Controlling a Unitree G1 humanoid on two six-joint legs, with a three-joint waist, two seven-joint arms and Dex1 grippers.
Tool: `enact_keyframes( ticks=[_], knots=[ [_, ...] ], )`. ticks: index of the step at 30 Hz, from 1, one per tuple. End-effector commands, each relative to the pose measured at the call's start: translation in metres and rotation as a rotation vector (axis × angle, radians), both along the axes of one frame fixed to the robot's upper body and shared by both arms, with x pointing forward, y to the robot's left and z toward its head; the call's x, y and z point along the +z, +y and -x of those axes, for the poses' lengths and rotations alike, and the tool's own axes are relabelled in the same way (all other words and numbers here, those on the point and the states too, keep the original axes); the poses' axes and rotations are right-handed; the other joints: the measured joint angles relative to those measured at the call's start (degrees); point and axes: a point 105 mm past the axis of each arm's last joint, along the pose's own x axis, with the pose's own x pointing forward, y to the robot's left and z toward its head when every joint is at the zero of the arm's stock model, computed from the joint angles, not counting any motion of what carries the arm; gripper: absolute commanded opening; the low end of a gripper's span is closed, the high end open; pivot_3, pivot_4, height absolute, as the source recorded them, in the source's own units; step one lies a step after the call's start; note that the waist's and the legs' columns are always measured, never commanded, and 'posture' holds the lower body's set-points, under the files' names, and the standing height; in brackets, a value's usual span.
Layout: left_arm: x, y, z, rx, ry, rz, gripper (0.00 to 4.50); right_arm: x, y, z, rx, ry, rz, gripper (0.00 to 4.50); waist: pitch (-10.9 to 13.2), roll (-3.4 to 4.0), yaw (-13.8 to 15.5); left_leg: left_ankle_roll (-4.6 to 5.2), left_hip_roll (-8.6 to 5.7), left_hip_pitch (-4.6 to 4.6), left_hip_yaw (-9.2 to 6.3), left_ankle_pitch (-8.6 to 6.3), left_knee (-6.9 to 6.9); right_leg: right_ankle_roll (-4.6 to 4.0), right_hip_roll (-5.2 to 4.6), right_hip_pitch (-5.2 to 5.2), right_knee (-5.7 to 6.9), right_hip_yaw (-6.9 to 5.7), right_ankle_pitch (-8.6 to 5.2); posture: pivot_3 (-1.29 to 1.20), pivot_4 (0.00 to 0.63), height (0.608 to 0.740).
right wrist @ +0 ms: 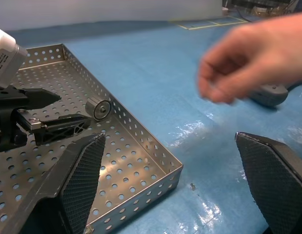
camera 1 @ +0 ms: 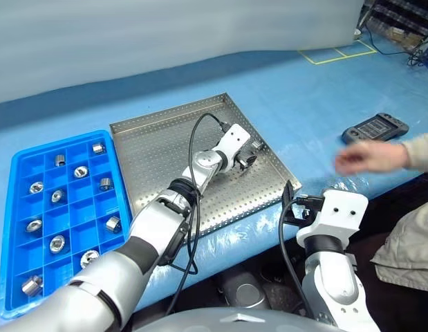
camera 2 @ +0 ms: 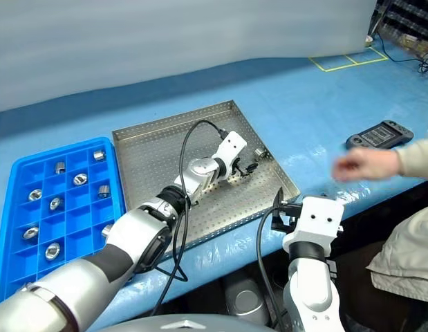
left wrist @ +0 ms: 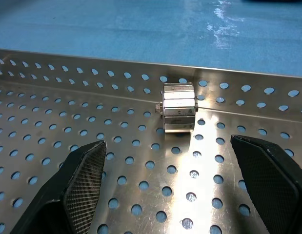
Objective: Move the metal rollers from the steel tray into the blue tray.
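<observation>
Right gripper (camera 1: 291,202) sits nearest, at the table's front edge just off the steel tray's (camera 1: 165,149) near right corner, fingers spread wide, nothing between them. A person's hand (camera 1: 369,158) hovers over the blue table cover (camera 1: 303,97) to its right, above and beyond that gripper, with a sleeve at the picture edge.

Left gripper (camera 1: 248,156) reaches over the tray toward its right rim, low over the perforated base. Fingers fully apart, holding nothing. One metal roller (left wrist: 179,113) lies on its side on the tray base just ahead of the open fingertips (left wrist: 87,165), close against the right rim; not touched. In the right wrist view the same roller shows its dark centre hole, next to the left gripper's tips. No other rollers visible on the steel tray.

Blue tray (camera 1: 20,166) sits touching or just beside the steel tray's left edge. About eleven rollers (camera 1: 80,172) sit in it, one per compartment, spread over several rows.

Farther back on the right, a dark handheld device (camera 1: 375,128) with a screen lies on the cover, well apart from both trays. Yellow tape (camera 1: 338,54) on the table cover at its far right.
</observation>
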Motion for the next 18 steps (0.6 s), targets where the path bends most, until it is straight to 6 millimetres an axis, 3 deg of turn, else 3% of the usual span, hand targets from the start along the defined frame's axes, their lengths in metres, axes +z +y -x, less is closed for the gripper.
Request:
enact_keyframes(
  ticks=[1,9,18],
  knots=[
    [0.033,-0.075,0.032,-0.154,-0.023,0.134,4.43,0.018,0.002,0.005,-0.019,-0.086,-0.013,4.50,0.0,0.00,-0.5,0.00,0.00,0.00,0.00,0.00,0.00,0.00,0.00,0.00,0.00,0.00,0.00,-0.52,0.150,0.740],
    [0.041,-0.073,0.028,-0.141,-0.041,0.142,4.43,0.017,-0.003,0.014,-0.083,-0.099,-0.014,4.50,0.0,-0.01,-4.2,0.03,-0.03,0.02,0.08,-0.02,-0.02,0.09,-0.05,0.01,0.00,0.08,-0.01,-0.59,0.150,0.740],
    [0.045,-0.046,0.009,-0.057,-0.087,0.160,4.43,0.014,0.001,0.013,-0.059,-0.079,-0.036,4.50,0.0,-0.04,-6.5,0.07,-0.06,0.07,0.12,0.00,-0.03,0.16,-0.12,0.03,0.04,0.11,0.00,-0.52,0.150,0.740]
  ],
)
